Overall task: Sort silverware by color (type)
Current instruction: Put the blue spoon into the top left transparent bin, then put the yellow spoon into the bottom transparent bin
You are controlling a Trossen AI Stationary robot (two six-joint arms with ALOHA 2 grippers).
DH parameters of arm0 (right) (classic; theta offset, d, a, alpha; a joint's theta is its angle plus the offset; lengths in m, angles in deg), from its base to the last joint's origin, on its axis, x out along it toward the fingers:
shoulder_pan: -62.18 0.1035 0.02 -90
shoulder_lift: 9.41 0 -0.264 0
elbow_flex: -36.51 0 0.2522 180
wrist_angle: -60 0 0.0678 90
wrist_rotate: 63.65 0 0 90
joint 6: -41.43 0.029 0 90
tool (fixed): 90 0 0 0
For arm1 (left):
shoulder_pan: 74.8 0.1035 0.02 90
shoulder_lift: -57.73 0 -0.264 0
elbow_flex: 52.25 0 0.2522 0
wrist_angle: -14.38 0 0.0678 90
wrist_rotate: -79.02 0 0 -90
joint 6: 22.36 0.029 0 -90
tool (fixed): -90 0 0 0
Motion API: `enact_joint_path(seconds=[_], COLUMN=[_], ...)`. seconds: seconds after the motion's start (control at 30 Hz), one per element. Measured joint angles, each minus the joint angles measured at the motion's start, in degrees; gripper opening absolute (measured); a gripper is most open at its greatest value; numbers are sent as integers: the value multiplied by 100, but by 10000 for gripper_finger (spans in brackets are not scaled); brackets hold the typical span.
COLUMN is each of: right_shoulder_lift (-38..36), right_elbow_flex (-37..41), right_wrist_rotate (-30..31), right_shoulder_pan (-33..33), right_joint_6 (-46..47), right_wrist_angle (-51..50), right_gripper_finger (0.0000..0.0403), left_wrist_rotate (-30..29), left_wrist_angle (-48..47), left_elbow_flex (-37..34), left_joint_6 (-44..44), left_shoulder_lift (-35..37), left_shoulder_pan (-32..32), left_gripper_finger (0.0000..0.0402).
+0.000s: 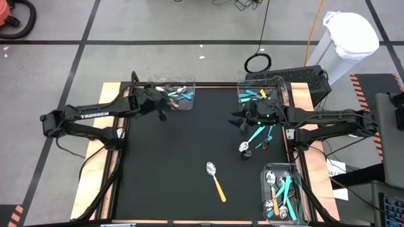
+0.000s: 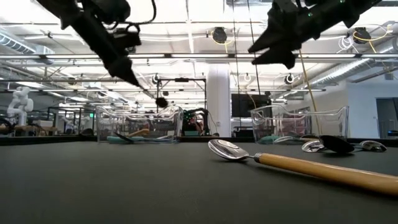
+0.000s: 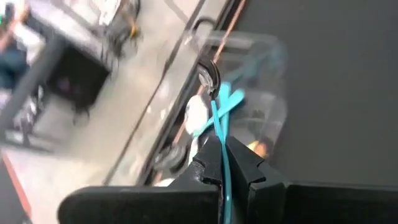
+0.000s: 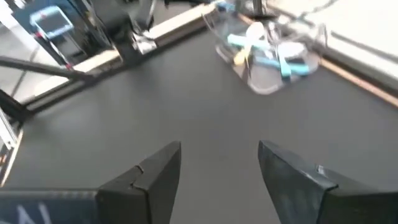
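Left hand (image 1: 165, 108): raised above the surface (image 1: 183, 157) just beside the far-left clear bin (image 1: 172, 93), pinching a teal-handled utensil (image 3: 219, 118) between its fingers (image 3: 245, 163); the shiny head points toward that bin, which already holds teal pieces and at least one orange one.

Right hand (image 1: 243, 121): raised near the far-right bin (image 1: 262, 94), fingers (image 4: 155, 171) spread apart with nothing between them.

Silverware on the surface: one orange-handled spoon (image 1: 216, 180) lies alone near the front centre. A small cluster of teal-handled pieces (image 1: 255, 140) lies just in front of the right hand, shiny heads toward the front.

A third clear bin (image 1: 284, 194) at the front right holds a mix of teal and orange utensils.
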Motion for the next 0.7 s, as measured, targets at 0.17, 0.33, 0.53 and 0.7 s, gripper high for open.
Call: enact_joint_path(seconds=[0.17, 0.33, 0.53, 0.7], right_shoulder_lift=[23, 155, 849, 1536], right_elbow_flex=[4, 4, 9, 9], right_wrist_rotate=[-21, -48, -62, -57], right_shoulder_pan=[0, 29, 373, 912], right_joint_6=[224, 759, 1198, 1722], right_wrist_angle=[-424, -883, -899, -228], right_gripper_finger=[212, 212, 212, 208], left_wrist_rotate=[197, 524, -13, -242], left_wrist_angle=[368, 436, 398, 270], left_elbow_flex=[-41, -42, -42, -42], left_joint_6=[-244, -816, -1514, -1847], left_shoulder_lift=[-88, -161, -259, -268], left_shoulder_pan=[467, 579, 722, 749], left_gripper_finger=[1, 52, 173, 239])
